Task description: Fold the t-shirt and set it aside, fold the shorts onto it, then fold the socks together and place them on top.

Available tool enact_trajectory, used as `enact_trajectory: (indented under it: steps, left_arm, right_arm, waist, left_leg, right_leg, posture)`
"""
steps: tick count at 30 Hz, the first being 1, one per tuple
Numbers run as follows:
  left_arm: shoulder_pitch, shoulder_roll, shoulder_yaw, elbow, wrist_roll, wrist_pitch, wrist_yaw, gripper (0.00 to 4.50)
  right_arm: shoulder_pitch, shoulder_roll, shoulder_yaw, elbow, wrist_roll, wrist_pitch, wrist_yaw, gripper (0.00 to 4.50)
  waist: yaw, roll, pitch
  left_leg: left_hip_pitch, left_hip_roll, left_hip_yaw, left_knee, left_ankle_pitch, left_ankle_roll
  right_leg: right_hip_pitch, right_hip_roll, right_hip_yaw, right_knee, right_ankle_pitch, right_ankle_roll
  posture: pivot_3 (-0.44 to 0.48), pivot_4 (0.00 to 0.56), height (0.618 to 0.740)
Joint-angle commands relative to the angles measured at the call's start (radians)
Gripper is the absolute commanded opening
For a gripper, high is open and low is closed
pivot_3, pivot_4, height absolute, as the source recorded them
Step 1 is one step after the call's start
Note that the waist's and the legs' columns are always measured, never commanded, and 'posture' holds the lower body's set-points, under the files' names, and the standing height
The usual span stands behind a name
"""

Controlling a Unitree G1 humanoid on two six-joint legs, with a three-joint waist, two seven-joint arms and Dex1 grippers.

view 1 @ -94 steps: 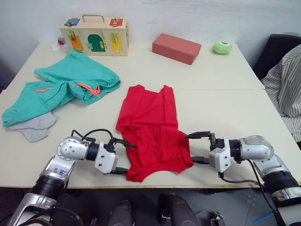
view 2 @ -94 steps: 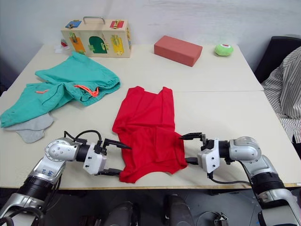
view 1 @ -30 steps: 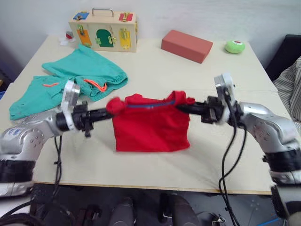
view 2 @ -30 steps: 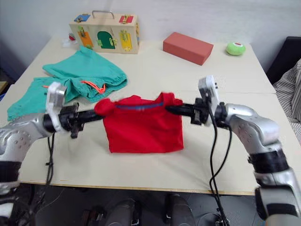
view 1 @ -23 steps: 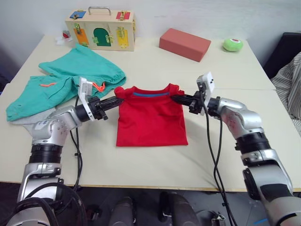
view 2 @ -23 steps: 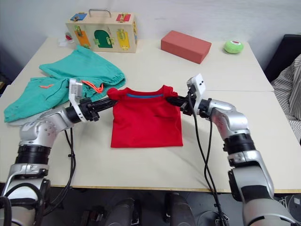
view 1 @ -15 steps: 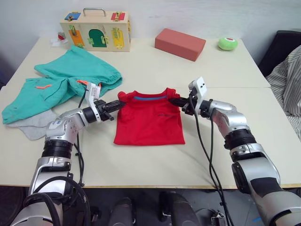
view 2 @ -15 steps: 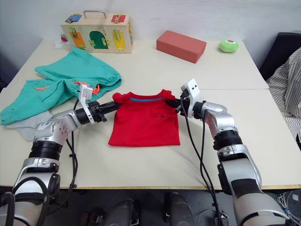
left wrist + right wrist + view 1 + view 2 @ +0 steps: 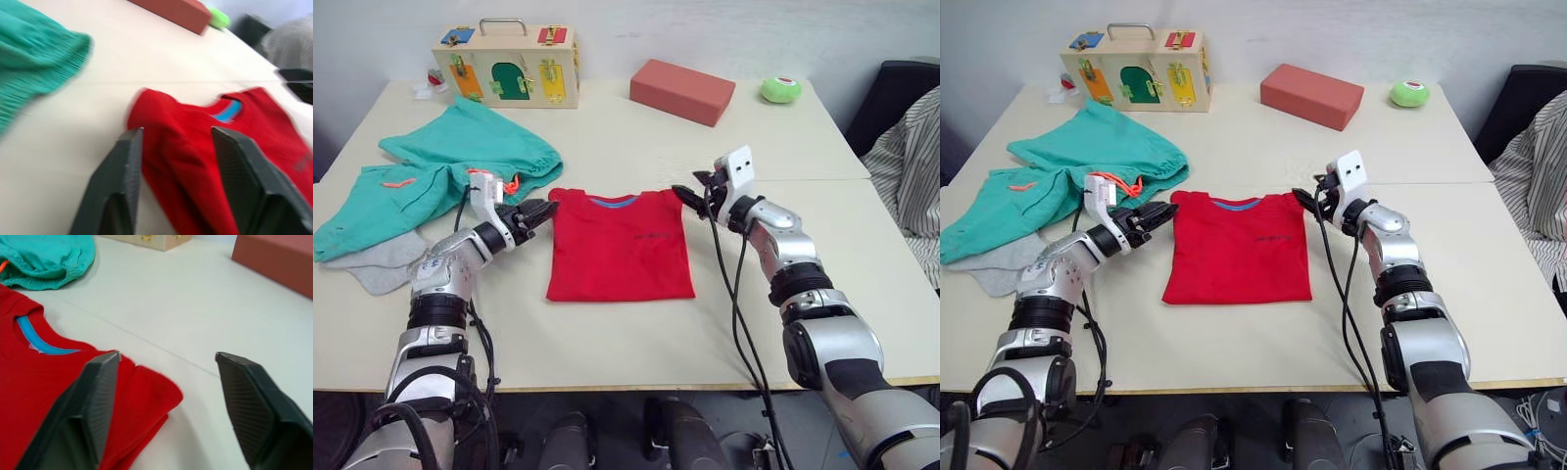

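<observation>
Both grippers have let go since half a second ago: the t-shirt (image 9: pixel 621 245) now lies flat and folded in half on the table (image 9: pixel 773 127), collar towards the wooden latch box (image 9: pixel 507 65).

Left eye view: left gripper (image 9: pixel 537 211) sits released at the shirt's left shoulder, fingers spread. Right gripper (image 9: pixel 693 192) hangs just off the right shoulder, also spread. The shorts (image 9: pixel 435 174) lie crumpled between shirt and latch box, out to the left, with the socks (image 9: pixel 374 266) poking out from under their near edge. Beyond the shirt sit a red brick block (image 9: pixel 682 91) and a green ball (image 9: pixel 779 90).

Left wrist view: both black fingers (image 9: pixel 115 191) apart, the red sleeve lying between them, teal cloth off to one side.

Right wrist view: fingers (image 9: pixel 97 401) wide apart, one at the sleeve edge, nothing gripped; the blue neck trim (image 9: pixel 39 340) is showing.
</observation>
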Motion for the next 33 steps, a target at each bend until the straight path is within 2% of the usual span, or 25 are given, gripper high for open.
enact_trajectory:
  steps: [1, 3, 6, 8, 11, 14, 19, 20, 23, 28, 33]
  left_arm:
    - [0.107, 0.040, 0.029, -0.229, -0.025, -0.056, -0.087, 3.89]
    - [0.193, 0.080, 0.012, -0.363, -0.041, -0.083, -0.200, 4.47]
    - [0.335, 0.181, -0.052, -0.513, 0.018, -0.194, -0.380, 4.49]
    - [0.405, 0.222, -0.078, -0.586, 0.036, -0.245, -0.444, 4.49]
    - [0.471, 0.260, -0.130, -0.637, 0.090, -0.319, -0.502, 4.49]
    - [0.476, 0.238, -0.184, -0.592, 0.189, -0.387, -0.450, 4.49]
    - [0.421, 0.198, -0.245, -0.491, 0.317, -0.435, -0.358, 4.49]
    - [0.410, 0.193, -0.256, -0.466, 0.336, -0.446, -0.348, 4.50]
    - [0.390, 0.186, -0.280, -0.422, 0.348, -0.398, -0.349, 3.87]
    - [0.407, 0.219, -0.278, -0.417, 0.326, -0.376, -0.398, 2.40]
    - [0.467, 0.265, -0.263, -0.492, 0.271, -0.355, -0.465, 0.85]
  right_arm:
    - [0.068, -0.057, -0.046, -0.196, 0.065, -0.017, 0.140, 4.50]
    - [0.156, -0.087, -0.030, -0.371, 0.124, 0.001, 0.297, 4.50]
    - [0.327, -0.190, 0.074, -0.655, 0.131, 0.044, 0.500, 4.50]
    - [0.424, -0.239, 0.131, -0.784, 0.100, 0.026, 0.560, 4.50]
    - [0.517, -0.258, 0.182, -0.877, 0.061, 0.026, 0.562, 4.50]
    - [0.560, -0.234, 0.228, -0.853, -0.043, -0.034, 0.497, 4.50]
    - [0.534, -0.187, 0.261, -0.756, -0.160, -0.077, 0.385, 4.50]
    - [0.522, -0.176, 0.262, -0.727, -0.176, -0.080, 0.366, 4.32]
    - [0.489, -0.176, 0.275, -0.626, -0.233, -0.147, 0.336, 3.55]
    - [0.520, -0.196, 0.274, -0.644, -0.212, -0.171, 0.372, 1.93]
    - [0.607, -0.236, 0.265, -0.754, -0.162, -0.143, 0.415, 0.20]
  waist:
    - [0.002, 0.000, 0.000]
    - [0.003, 0.000, 0.000]
    - [0.006, 0.000, 0.000]
    - [0.007, 0.000, 0.000]
    - [0.007, 0.000, 0.000]
    - [0.008, 0.000, 0.000]
    - [0.008, 0.000, 0.000]
    - [0.006, 0.000, 0.000]
    - [0.006, 0.000, 0.000]
    - [0.007, -0.001, -0.001]
    - [0.007, -0.001, -0.001]
  left_leg:
    - [0.000, 0.000, 0.000, -0.001, 0.000, 0.000]
    - [-0.001, 0.000, 0.000, -0.002, 0.000, 0.000]
    - [-0.001, 0.000, 0.000, -0.002, 0.000, -0.001]
    - [0.001, 0.000, 0.000, -0.002, -0.001, 0.000]
    - [0.009, 0.000, -0.001, -0.003, -0.004, 0.000]
    - [0.010, 0.000, -0.001, -0.003, -0.004, 0.001]
    - [0.008, 0.000, -0.001, -0.003, -0.003, 0.000]
    - [0.008, 0.000, -0.001, -0.003, -0.003, 0.000]
    - [0.009, 0.000, -0.001, -0.002, -0.002, 0.001]
    - [0.010, 0.000, -0.001, -0.002, -0.002, 0.001]
    - [0.010, 0.001, -0.002, -0.002, -0.003, 0.001]
  right_leg:
    - [-0.001, 0.000, 0.000, 0.000, 0.000, 0.000]
    - [-0.001, 0.000, 0.000, -0.001, 0.000, 0.000]
    - [-0.002, 0.000, -0.001, -0.001, 0.000, 0.000]
    - [0.000, 0.000, -0.001, -0.002, 0.000, -0.001]
    - [0.010, 0.000, -0.002, -0.008, -0.001, -0.001]
    - [0.010, -0.001, -0.002, -0.007, 0.000, -0.002]
    - [0.008, -0.001, -0.002, -0.007, 0.000, -0.002]
    - [0.008, -0.001, -0.002, -0.007, 0.000, -0.002]
    - [0.009, -0.001, -0.002, -0.006, 0.000, -0.002]
    - [0.010, -0.001, -0.002, -0.006, 0.000, -0.002]
    - [0.010, -0.001, -0.002, -0.006, 0.000, -0.002]
  posture:
    - [0.000, 0.150, 0.740]
    - [0.000, 0.150, 0.740]
    - [0.000, 0.150, 0.740]
    - [0.000, 0.150, 0.740]
    - [0.000, 0.150, 0.740]
    - [0.000, 0.150, 0.740]
    - [0.000, 0.150, 0.740]
    - [0.000, 0.150, 0.740]
    - [0.000, 0.150, 0.740]
    - [0.000, 0.150, 0.740]
    - [0.000, 0.150, 0.740]
